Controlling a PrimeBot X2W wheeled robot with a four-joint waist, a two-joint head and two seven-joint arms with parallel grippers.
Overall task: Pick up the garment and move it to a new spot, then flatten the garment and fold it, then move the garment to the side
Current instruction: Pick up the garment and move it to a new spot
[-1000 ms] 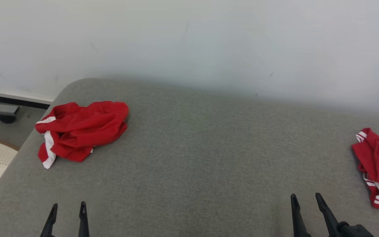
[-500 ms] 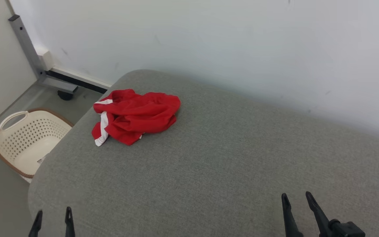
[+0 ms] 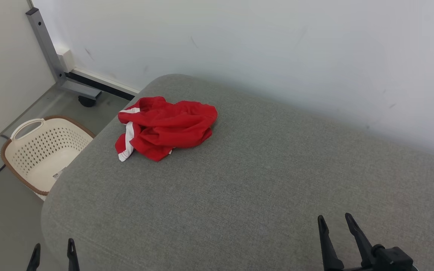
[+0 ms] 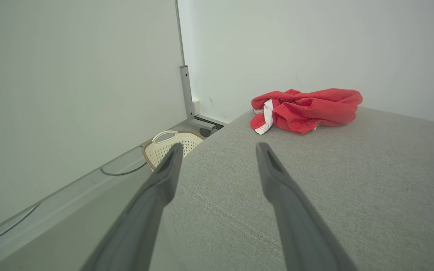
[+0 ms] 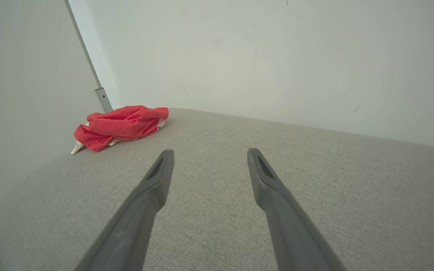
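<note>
Head view, garment: The crumpled red garment with white trim (image 3: 166,128) lies bunched near the far left corner of the grey upholstered bed (image 3: 239,180). Nothing touches it, so I judge the pick-up not yet begun.
Head view, tools: The left tool (image 3: 53,244) hangs at the bed's near left corner and the right tool (image 3: 333,217) over its near right part. Both have their fingers spread and are empty, well apart from the garment.
Head view, floor: A cream perforated plastic basket with a brown rim (image 3: 66,137) stands just beside the bed's left end.
Left wrist view: The left tool (image 4: 220,146) is released and points along the bed's edge toward the garment (image 4: 307,109), which lies ahead and slightly right. It looks lined up for a reach.
Right wrist view: The right tool (image 5: 210,152) is released too, over bare fabric. The garment (image 5: 121,126) sits far off to the left by the wall.
Reason for layout: The wide bare middle of the bed probably serves as the new spot for flattening and folding.
</note>
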